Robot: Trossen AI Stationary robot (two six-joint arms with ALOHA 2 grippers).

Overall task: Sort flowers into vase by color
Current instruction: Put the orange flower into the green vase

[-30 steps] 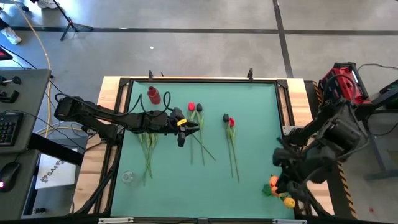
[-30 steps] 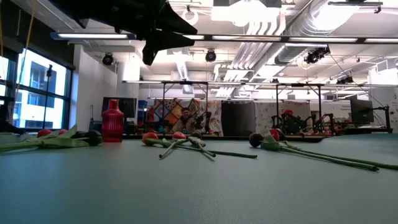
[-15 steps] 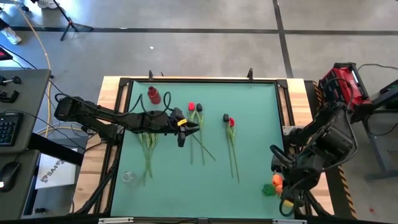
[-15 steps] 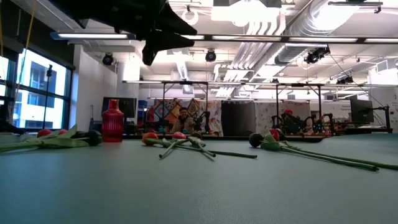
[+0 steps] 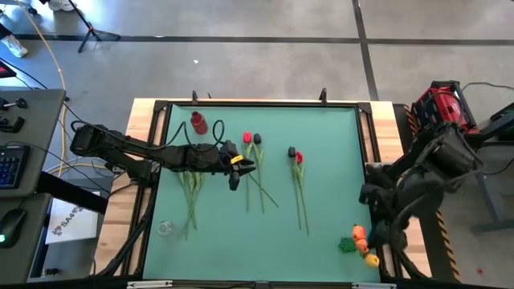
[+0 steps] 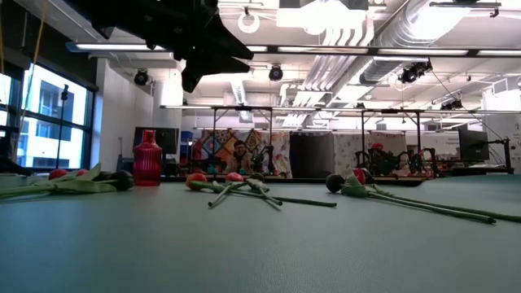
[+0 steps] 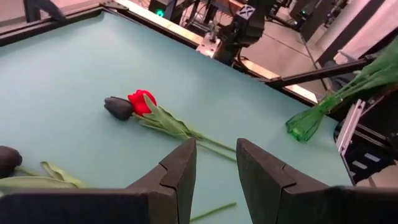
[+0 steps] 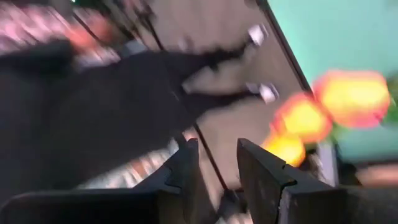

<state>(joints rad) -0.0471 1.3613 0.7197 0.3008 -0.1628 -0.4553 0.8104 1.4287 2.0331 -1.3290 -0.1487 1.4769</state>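
Note:
Artificial tulips lie flat on the green table mat [image 5: 329, 128]. A red and a black one [image 5: 251, 139] lie mid-table. A black and red pair [image 5: 295, 154] lies to their right and shows in the left wrist view [image 7: 134, 102]. A bunch [image 5: 191, 186] lies under my left arm. Orange-yellow tulips [image 5: 359, 239] stand in a green vase [image 7: 303, 124] at the near right corner. A red vase [image 5: 198, 123] stands at the far left. My left gripper [image 7: 216, 149] hovers open and empty above the middle tulips [image 5: 241, 167]. My right gripper [image 8: 217, 149] is open and empty beside the orange tulips [image 5: 379, 234].
A small clear glass [image 5: 165, 229] stands near the table's near left corner. A black frame [image 5: 257, 104] runs around the mat. A red device [image 5: 440, 108] sits beyond the right edge, and a desk with a keyboard [image 5: 10, 160] stands to the left.
My right arm has swung beside the orange tulips, first toward the near edge and then back toward the right edge. Its wrist view is smeared by the motion. The tulips on the mat have stayed in place.

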